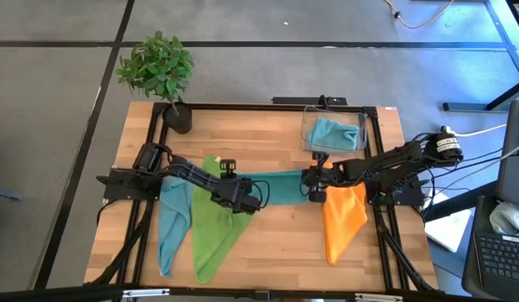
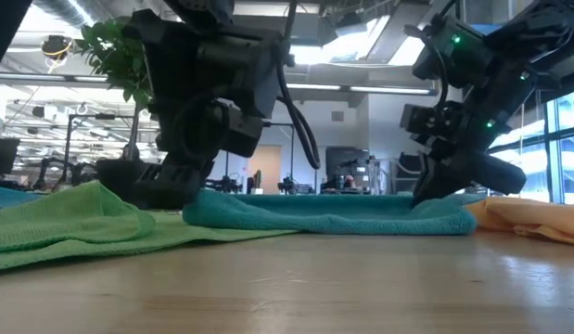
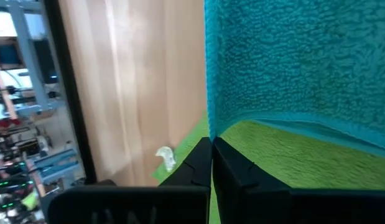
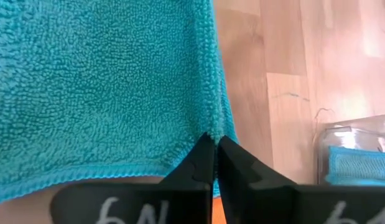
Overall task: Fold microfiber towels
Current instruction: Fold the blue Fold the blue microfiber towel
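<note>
A teal towel lies stretched across the middle of the table between my two grippers. Its left end rests on a lime green towel, and its right end lies next to an orange towel. My left gripper is shut on the teal towel's left end, low over the green one. My right gripper is shut on its right end. In the low view the teal towel lies flat on the wood. A light blue towel lies at the left. My left gripper pinches a corner of the teal towel between its two shut fingers, slanting down from the table's left. That corner sits just over the green towel; the cloth runs away from the fingers without sagging. How many layers, I cannot tell. My right gripper pinches the teal towel's right-end corner, where two hemmed edges meet, between its two shut fingers. The fingers slant down from the table's right. The cloth spreads flat away from them and lies low on the table.
A clear plastic bin with a light blue cloth inside stands at the far right. A potted plant stands at the far left corner. Bare wood lies along the near edge, between the green and orange towels.
</note>
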You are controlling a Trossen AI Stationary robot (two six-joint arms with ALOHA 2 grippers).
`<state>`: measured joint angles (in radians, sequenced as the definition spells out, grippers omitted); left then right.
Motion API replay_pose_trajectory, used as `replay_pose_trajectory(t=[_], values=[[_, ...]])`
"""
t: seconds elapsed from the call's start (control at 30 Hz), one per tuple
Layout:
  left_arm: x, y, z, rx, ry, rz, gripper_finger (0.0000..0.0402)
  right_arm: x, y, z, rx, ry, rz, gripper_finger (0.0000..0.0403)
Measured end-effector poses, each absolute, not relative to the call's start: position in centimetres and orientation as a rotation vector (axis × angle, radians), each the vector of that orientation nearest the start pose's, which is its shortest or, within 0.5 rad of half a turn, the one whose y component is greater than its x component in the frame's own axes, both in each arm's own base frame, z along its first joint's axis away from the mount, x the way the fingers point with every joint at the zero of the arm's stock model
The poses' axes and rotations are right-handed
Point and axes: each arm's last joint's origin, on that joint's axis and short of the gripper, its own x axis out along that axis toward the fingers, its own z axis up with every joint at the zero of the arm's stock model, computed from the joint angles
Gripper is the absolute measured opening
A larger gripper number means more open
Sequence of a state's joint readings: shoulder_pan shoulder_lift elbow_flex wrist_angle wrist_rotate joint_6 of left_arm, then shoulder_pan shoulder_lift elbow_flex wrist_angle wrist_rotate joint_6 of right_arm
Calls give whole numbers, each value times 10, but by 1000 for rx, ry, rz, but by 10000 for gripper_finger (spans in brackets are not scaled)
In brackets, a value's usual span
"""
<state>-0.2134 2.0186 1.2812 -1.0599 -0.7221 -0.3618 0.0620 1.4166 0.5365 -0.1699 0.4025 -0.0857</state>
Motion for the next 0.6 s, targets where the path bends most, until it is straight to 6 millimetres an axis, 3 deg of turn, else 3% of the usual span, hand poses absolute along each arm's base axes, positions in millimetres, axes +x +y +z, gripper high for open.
replay_pose_trajectory(t=[0.2,0.47,0.6], values=[[331,-53,134,566,1494,642,0,228,1,131,-316,1048,-273,45],[328,-68,137,650,1451,640,0,229,0,132,-335,1037,-321,142],[330,-74,141,684,1406,646,19,229,-1,133,-345,1030,-346,180]])
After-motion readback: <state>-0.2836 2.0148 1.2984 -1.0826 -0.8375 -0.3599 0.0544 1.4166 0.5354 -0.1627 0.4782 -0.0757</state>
